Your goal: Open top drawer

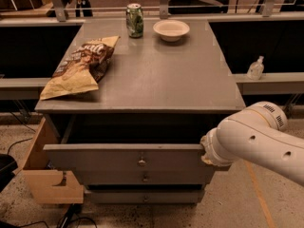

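The top drawer (pixel 109 158) is a wide grey front panel with a small round metal knob (pixel 141 162) at its centre. It stands pulled out from the grey cabinet (pixel 156 75), with a dark gap behind its top edge. My white arm (pixel 259 139) comes in from the right. The gripper (pixel 205 152) is at the drawer front's right end, at the top corner; its tips are hidden behind the wrist. Two shorter grey drawer fronts (pixel 145 178) sit below, pushed in.
On the cabinet top lie a chip bag (pixel 78 66), a green can (pixel 135 20) and a white bowl (pixel 171 30). A pale wooden box (pixel 47 177) sticks out at the cabinet's left side. A small bottle (pixel 256 69) stands on the ledge at right.
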### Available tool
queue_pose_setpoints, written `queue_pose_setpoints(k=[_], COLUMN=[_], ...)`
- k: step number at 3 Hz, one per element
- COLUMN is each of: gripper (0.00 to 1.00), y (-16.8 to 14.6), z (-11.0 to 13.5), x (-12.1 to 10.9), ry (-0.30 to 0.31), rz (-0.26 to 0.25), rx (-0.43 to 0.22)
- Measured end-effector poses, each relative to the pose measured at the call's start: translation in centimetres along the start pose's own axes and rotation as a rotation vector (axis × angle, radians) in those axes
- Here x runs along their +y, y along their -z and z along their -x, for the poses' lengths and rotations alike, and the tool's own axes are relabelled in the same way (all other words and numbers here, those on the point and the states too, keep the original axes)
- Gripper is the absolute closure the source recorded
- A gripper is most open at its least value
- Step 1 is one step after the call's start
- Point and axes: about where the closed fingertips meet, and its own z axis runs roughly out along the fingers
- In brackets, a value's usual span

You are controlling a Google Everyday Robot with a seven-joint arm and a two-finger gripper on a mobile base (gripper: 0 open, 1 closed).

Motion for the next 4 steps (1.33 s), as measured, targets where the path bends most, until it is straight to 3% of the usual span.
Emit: queue_pose_setpoints(k=[1,2,4], gripper=[1.0,1.0,1.0], y=[0.4,0.4,0.8], z=[0.0,0.7,0.7], x=[-0.1,1.8,1.7], ry=[0.0,0.014,0.014], rz=[0.001,0.04,0.04], rx=[0.0,-0.027,-0.027])
